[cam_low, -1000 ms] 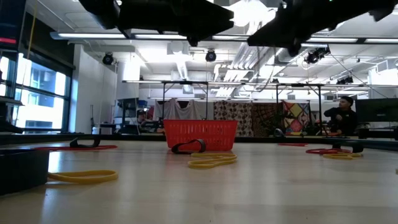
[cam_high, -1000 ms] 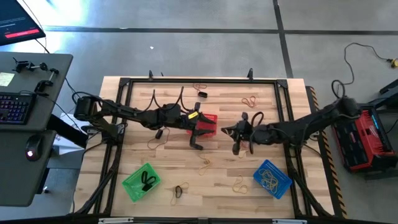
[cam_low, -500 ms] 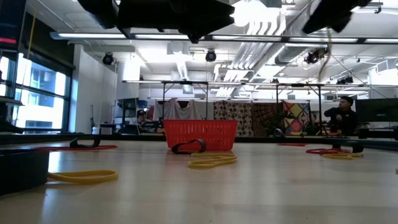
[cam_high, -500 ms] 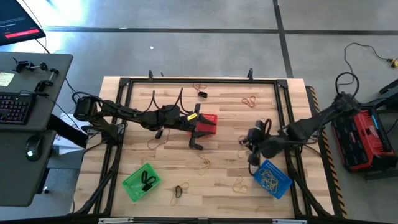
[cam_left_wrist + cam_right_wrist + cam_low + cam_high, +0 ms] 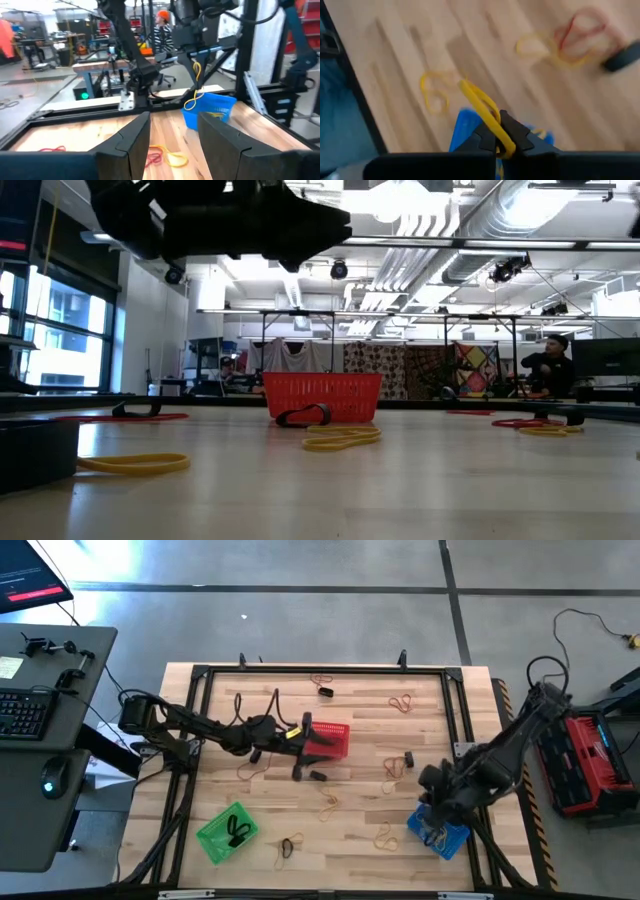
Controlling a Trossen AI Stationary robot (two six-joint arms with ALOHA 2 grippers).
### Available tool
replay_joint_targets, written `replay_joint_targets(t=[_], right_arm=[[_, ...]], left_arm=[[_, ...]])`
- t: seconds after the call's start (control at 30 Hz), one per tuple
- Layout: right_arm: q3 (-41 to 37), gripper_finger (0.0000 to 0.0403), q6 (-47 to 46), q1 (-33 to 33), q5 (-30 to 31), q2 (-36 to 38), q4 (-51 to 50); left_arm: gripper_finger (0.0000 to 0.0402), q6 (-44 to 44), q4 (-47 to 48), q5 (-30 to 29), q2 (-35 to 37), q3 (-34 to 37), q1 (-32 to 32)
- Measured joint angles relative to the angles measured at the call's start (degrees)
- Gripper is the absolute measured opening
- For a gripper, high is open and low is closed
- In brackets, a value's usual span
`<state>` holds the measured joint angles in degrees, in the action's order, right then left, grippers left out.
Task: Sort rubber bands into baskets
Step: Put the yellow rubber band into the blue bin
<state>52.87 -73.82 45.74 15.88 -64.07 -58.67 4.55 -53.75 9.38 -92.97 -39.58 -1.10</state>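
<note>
Wood table [image 5: 350,850] in an open workshop. Green basket [image 5: 228,831] at 7 o'clock held black bands; red basket [image 5: 330,738] at centre; blue basket [image 5: 437,827] at 5 o'clock held yellow ones. Left gripper [image 5: 297,773] spread, empty, beside red basket. Right gripper [image 5: 499,141] pinched a yellow band [image 5: 481,108] over blue basket. Roughly ten loose bands remained; likely under halfway.

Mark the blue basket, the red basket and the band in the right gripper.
blue basket [image 5: 452,827]: high view, its rim.
red basket [image 5: 322,394]: low view, front wall.
yellow rubber band [image 5: 479,103]: right wrist view, loop above the right gripper [image 5: 501,139].
</note>
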Motion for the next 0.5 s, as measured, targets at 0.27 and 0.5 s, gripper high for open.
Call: replay_joint_targets(t=[0.27,0.5], right_arm=[[-6.1,0.0,-12.4,6.4,-4.1,0.0,6.8],[-16.0,0.0,-18.3,9.7,-4.6,-0.1,16.4]], left_arm=[[0.0157,-0.3,0.3,2.2,0.0,0.1,0.0],[0.0157,0.0,0.2,2.2,0.0,0.1,0.0]])
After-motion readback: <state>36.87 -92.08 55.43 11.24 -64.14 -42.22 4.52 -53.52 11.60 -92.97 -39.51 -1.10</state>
